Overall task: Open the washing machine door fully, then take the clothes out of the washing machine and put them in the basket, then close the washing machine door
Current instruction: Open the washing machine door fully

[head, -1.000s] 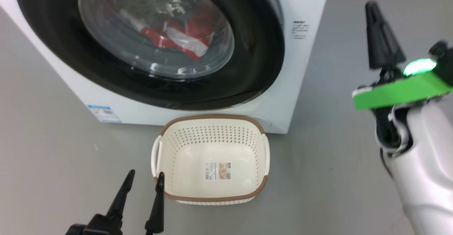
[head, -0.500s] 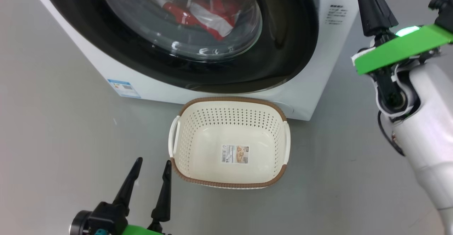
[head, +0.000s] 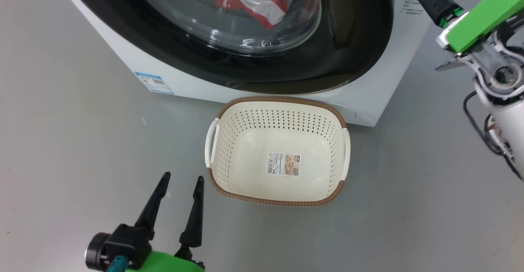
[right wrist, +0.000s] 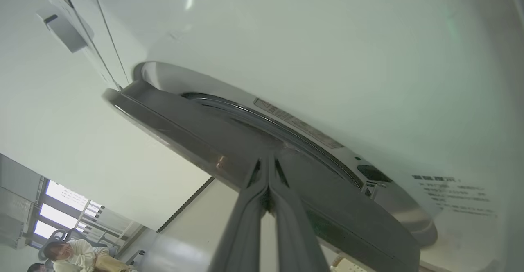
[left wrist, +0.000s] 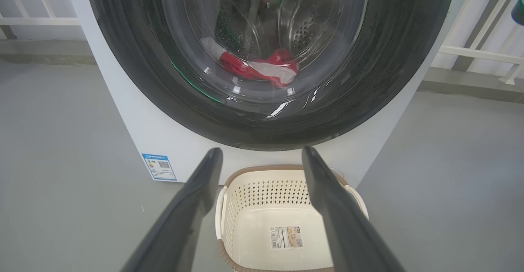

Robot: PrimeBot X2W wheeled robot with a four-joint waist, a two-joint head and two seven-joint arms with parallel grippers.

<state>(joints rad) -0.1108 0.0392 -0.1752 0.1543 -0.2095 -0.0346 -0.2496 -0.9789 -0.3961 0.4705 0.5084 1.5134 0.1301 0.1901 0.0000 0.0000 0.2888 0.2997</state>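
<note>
Right wrist view: saw right gripper (right wrist: 268, 162) clenched at washing machine door (right wrist: 184, 128) rim, prob. to pry. Saw left gripper (left wrist: 262, 151) splayed by basket (left wrist: 266, 194).

The grey floor (head: 73, 149) bears the washing machine (head: 368, 100) and the basket (head: 282, 118), seemingly touching its front.

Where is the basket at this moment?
In the head view the basket sits on the floor at centre, just before the washing machine, right of the left end effector.
</note>
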